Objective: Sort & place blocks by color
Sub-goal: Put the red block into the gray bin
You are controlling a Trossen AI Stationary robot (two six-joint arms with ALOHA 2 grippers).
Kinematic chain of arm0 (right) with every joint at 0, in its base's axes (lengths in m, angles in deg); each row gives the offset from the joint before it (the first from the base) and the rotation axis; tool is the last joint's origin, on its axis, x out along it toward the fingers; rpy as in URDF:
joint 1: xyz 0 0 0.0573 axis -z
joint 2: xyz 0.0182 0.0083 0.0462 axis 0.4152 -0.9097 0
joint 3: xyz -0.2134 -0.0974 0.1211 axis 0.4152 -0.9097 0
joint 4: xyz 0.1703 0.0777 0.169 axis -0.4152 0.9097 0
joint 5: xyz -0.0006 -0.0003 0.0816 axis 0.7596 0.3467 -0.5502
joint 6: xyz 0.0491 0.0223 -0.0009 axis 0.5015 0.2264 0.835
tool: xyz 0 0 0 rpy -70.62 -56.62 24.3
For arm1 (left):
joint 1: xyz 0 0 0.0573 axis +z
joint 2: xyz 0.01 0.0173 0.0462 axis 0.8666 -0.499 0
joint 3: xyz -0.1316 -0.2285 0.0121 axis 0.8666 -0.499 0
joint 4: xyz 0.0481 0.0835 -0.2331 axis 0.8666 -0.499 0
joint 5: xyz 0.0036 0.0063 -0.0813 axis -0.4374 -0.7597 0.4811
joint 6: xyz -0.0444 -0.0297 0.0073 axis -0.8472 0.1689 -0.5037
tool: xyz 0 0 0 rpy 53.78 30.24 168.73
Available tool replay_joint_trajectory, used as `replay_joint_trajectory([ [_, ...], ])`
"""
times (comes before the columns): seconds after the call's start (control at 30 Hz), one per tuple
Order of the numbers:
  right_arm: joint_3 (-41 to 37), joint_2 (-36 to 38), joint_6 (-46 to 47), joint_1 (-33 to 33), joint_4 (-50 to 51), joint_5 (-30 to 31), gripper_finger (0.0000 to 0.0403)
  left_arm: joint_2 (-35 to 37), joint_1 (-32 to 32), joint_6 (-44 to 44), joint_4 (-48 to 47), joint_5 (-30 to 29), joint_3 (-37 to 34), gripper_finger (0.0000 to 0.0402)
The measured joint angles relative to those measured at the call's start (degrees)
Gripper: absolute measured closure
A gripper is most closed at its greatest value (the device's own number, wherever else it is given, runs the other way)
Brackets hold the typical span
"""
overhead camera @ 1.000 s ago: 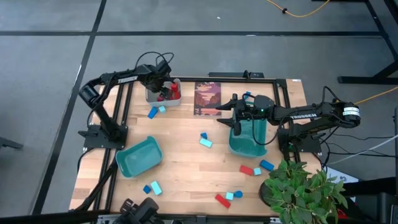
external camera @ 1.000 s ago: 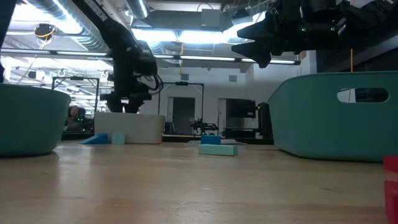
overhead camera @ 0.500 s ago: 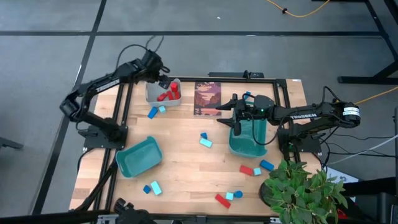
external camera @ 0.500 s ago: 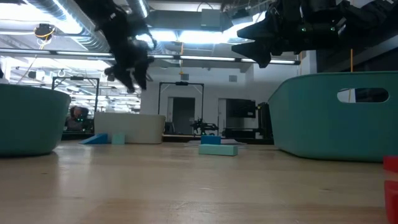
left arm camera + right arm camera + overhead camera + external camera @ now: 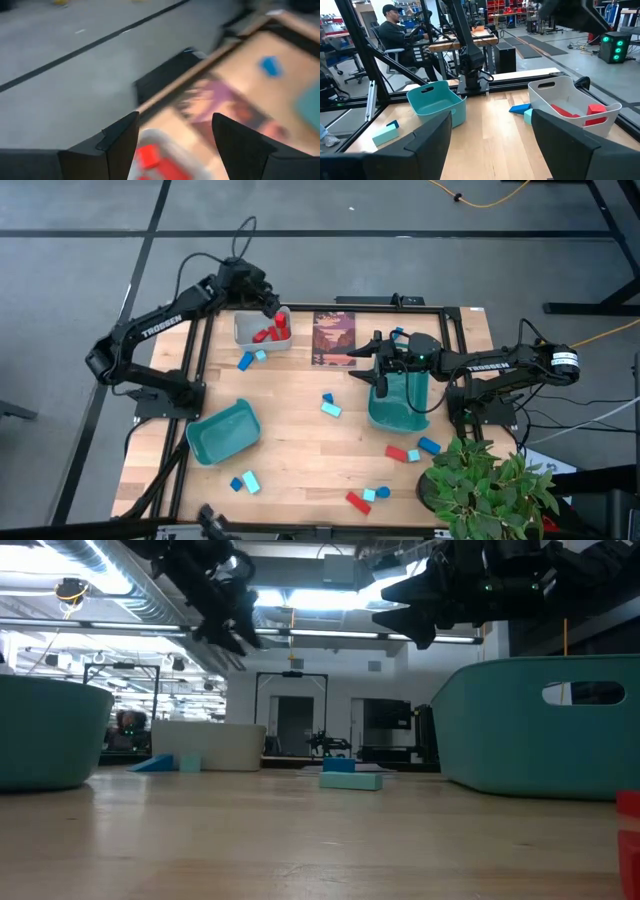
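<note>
Wooden desk (image 5: 300, 440) in a dark frame on grey floor; lab room behind in the low view, a seated person (image 5: 395, 31) in the right wrist view.

Change: left gripper (image 5: 268, 304) was low over the white bin (image 5: 243, 332) at 11 o'clock 1 s ago; it has since lifted and pulled back toward the bin's far rim, jaws wide, holding nothing. Red blocks (image 5: 270, 332) sit in that bin, so likely a red drop just finished and the left arm is free for the next pick.

Right gripper (image 5: 380, 370) unchanged, hovering over the teal bin (image 5: 400, 405) at 3 o'clock, jaws spread, nothing visible in them.

Blocks left on the desk:
- dark blue bar (image 5: 245, 361) + cyan cube (image 5: 260, 355) just beside the white bin; bar's long axis runs 1 to 7 o'clock
- blue + cyan pair (image 5: 329, 406) near centre
- 2 blocks (image 5: 244, 481) at 7 o'clock
- red bar (image 5: 397, 452), cyan, blue at 4 o'clock
- red bar (image 5: 358, 502) at 5 o'clock, axis 10 to 4, beside cyan and blue pieces

Second teal bin (image 5: 225, 432) at 8 o'clock; contents not visible. Sorting is well short of done.
</note>
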Motion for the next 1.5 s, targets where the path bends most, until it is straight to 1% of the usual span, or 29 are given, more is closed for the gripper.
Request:
replay_joint_trajectory([
  [0.1,0.0,0.0,1.0,0.0,0.0,0.0,0.0126,1.7,-3.8,0.0,5.4,3.5,-2.4,0.0159],
  [0.2,0.0,0.0,1.2,-0.1,0.0,0.0,0.0126,4.1,-8.5,-0.8,14.4,4.1,-6.1,0.0159],
  [0.4,0.0,0.0,1.2,-0.2,0.0,0.0,0.0126,10.2,-18.1,-3.1,32.0,8.6,-16.6,0.0159],
  [0.63,0.0,0.0,2.3,-0.2,0.0,0.0,0.0126,16.0,-28.0,-3.1,46.8,12.6,-28.1,0.0159],
  [0.83,0.0,0.0,2.3,-0.2,-0.1,0.0,0.0126,18.0,-34.8,-2.1,57.1,13.6,-34.8,0.0159],
  [0.9,0.0,0.0,2.2,-0.2,-0.2,0.0,0.0126,18.0,-36.3,-1.0,59.1,13.5,-35.8,0.0159],
  [1.13,0.0,0.0,1.0,-0.2,-0.2,0.0,0.0126,17.9,-38.0,1.7,59.9,13.1,-36.1,0.0159],
  [1.23,0.0,0.0,0.9,-0.2,-0.2,0.0,0.0126,17.9,-38.4,2.6,59.9,9.6,-36.1,0.0164],
  [1.3,0.0,0.0,0.9,-0.2,-0.2,0.0,0.0126,17.9,-38.4,3.2,59.9,8.6,-36.1,0.0174],
  [1.5,0.0,0.0,0.8,-0.2,-0.2,0.0,0.0126,17.9,-38.4,3.2,59.6,9.5,-36.1,0.0223],
])
